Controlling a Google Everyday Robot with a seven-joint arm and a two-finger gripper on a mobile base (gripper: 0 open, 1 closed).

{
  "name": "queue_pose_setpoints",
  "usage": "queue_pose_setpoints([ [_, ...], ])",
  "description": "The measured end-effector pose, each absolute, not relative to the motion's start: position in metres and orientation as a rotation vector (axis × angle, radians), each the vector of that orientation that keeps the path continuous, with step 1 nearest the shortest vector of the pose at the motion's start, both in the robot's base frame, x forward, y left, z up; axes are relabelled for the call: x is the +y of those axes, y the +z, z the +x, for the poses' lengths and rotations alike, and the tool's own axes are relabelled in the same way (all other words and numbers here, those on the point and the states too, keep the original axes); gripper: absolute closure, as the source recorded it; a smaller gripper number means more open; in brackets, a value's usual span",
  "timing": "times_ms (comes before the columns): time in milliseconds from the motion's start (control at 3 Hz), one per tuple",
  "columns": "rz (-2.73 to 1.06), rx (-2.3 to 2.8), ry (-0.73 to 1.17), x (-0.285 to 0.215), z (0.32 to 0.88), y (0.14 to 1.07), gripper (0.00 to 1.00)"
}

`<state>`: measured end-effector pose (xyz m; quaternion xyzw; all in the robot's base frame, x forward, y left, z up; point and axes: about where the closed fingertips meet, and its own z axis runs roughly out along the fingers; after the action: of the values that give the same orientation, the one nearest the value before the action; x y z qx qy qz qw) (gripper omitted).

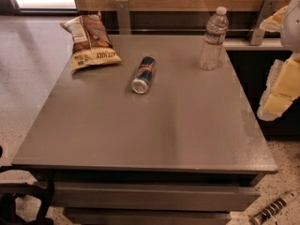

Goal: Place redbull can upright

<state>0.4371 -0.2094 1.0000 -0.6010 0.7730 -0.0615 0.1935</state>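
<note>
So far nothing done: can [143,74] lies on its side on the desk [140,135], between chip bag [91,41] and bottle [213,41]; tool [281,90] hangs off the desk's right edge, well apart from the can, spread or closed I cannot tell; grasp and standing-up both left

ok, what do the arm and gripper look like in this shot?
Only a slice shows at the right edge, beside the table: a smooth white rounded arm shell, and the gripper, pale yellow blocky pieces with whitish frayed-looking edges. No cables or markings visible.
</note>
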Motion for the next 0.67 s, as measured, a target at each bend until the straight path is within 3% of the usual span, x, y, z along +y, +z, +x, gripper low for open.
queue_pose_setpoints([
  [667, -1.666, 2.167, -0.16, -0.2102, 0.4418, 1.0039, 0.0],
])
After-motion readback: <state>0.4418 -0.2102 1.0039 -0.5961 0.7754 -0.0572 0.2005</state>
